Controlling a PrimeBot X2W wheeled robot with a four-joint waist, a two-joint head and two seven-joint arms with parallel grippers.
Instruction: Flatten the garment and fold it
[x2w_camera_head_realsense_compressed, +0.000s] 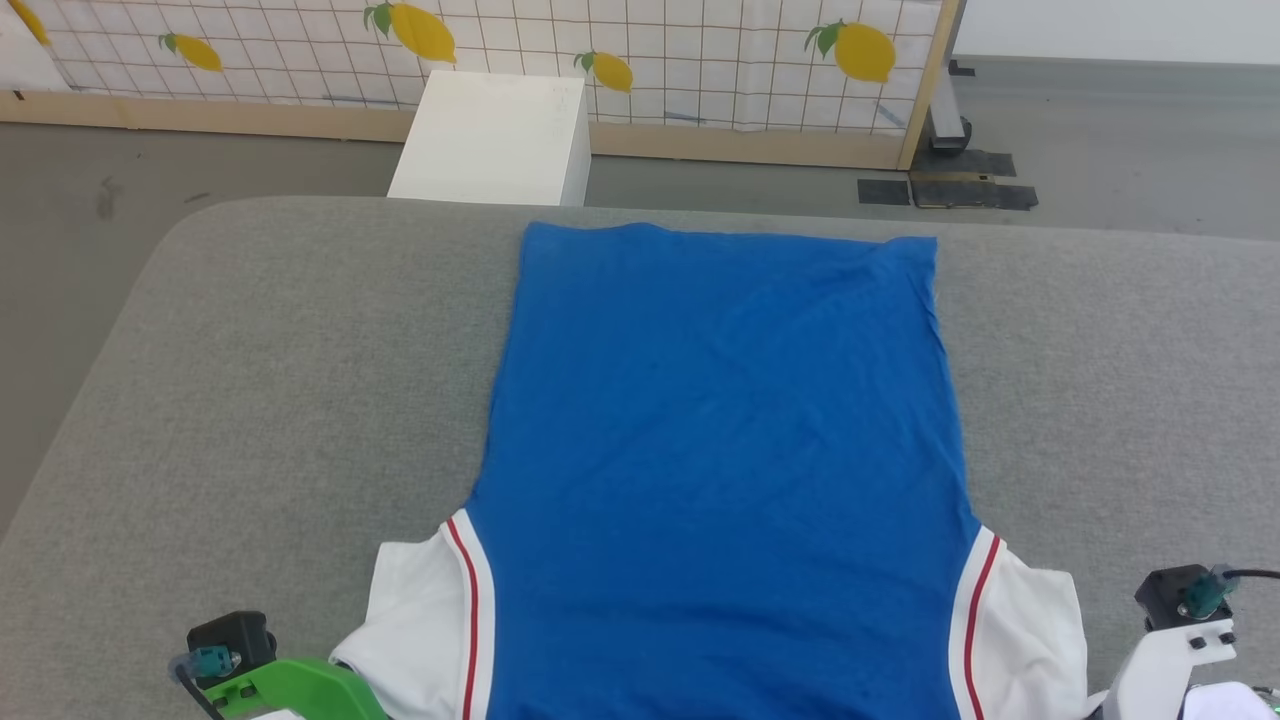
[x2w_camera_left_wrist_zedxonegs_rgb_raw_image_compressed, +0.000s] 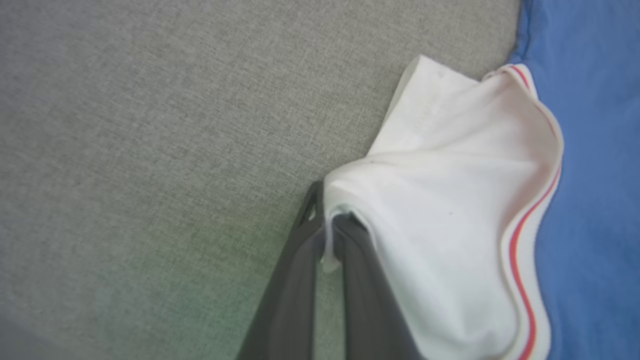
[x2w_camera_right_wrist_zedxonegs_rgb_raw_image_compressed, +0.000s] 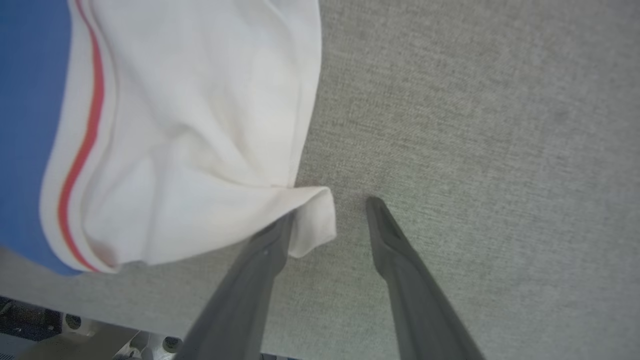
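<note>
The left gripper (x2w_camera_left_wrist_zedxonegs_rgb_raw_image_compressed: 327, 216) is clamped shut on the edge of the shirt's white left sleeve (x2w_camera_left_wrist_zedxonegs_rgb_raw_image_compressed: 450, 175). The right gripper (x2w_camera_right_wrist_zedxonegs_rgb_raw_image_compressed: 330, 210) is open, fingers spread, the right sleeve's (x2w_camera_right_wrist_zedxonegs_rgb_raw_image_compressed: 200, 125) corner lying against one finger.

The shirt (x2w_camera_head_realsense_compressed: 720, 420) is bright blue with red-striped white trim. It lies flat and smooth on a grey fabric surface (x2w_camera_head_realsense_compressed: 280, 380), hem at the far side and sleeves near the robot.

Beyond the surface are a grey floor (x2w_camera_head_realsense_compressed: 1100, 150), a white box (x2w_camera_head_realsense_compressed: 495, 135) and a lemon-print screen (x2w_camera_head_realsense_compressed: 700, 60).

The green left wrist (x2w_camera_head_realsense_compressed: 290, 690) and white right wrist (x2w_camera_head_realsense_compressed: 1170, 670) sit low at the near corners, outside each sleeve.
</note>
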